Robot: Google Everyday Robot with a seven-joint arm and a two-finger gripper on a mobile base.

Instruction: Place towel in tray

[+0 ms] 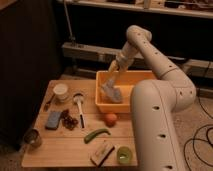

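The towel (110, 93), a crumpled pale blue-grey cloth, lies inside the yellow-orange tray (131, 76) against its left wall. My gripper (113, 70) hangs just above the towel, over the tray's left end, at the tip of the white arm that reaches in from the right. I cannot make out whether it still touches the cloth.
On the wooden table left of the tray are a white cup (61, 91), a spoon (79, 102), a blue sponge (53, 119), dark berries (69, 120) and a metal can (32, 137). In front lie an orange (111, 119), a green pepper (96, 134), a snack bar (102, 153) and a green cup (123, 155).
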